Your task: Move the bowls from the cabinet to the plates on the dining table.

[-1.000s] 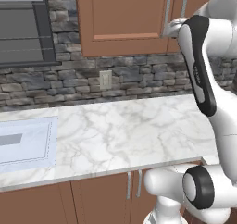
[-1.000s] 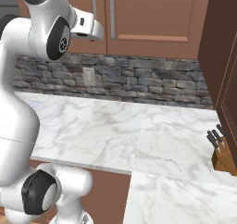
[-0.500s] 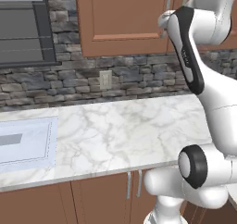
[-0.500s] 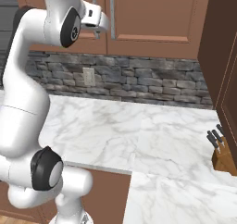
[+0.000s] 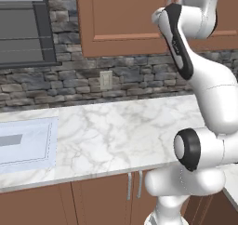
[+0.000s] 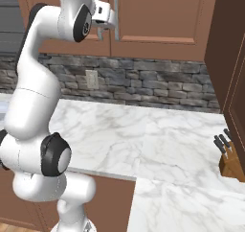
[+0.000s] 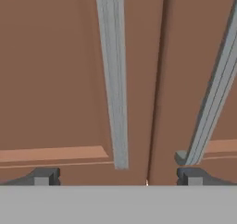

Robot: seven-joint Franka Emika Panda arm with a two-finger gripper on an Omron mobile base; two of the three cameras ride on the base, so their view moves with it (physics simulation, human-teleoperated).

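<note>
The cabinet (image 6: pixel 158 15) hangs over the counter with both panelled doors closed, so the bowls are hidden. My gripper (image 6: pixel 109 24) is raised close in front of the doors' meeting edge. In the hand view my gripper (image 7: pixel 118 177) is open, facing the seam between the doors. The left door's silver handle (image 7: pixel 113 79) runs up between the fingertips. The right door's handle (image 7: pixel 210 98) ends just above the right fingertip (image 7: pixel 192 176). Nothing is held. The plates and the dining table are out of view.
A white marble counter (image 5: pixel 121 131) runs below, backed by a grey stone wall (image 5: pixel 135 77) with an outlet (image 5: pixel 106 80). A sink (image 5: pixel 23 145) lies at its left. A knife block (image 6: pixel 232 159) stands at the right, by a tall dark cabinet (image 6: pixel 229 58).
The arm has swung upward and carried the hand up to the wall cabinet's doors. The jaws have stayed open.
</note>
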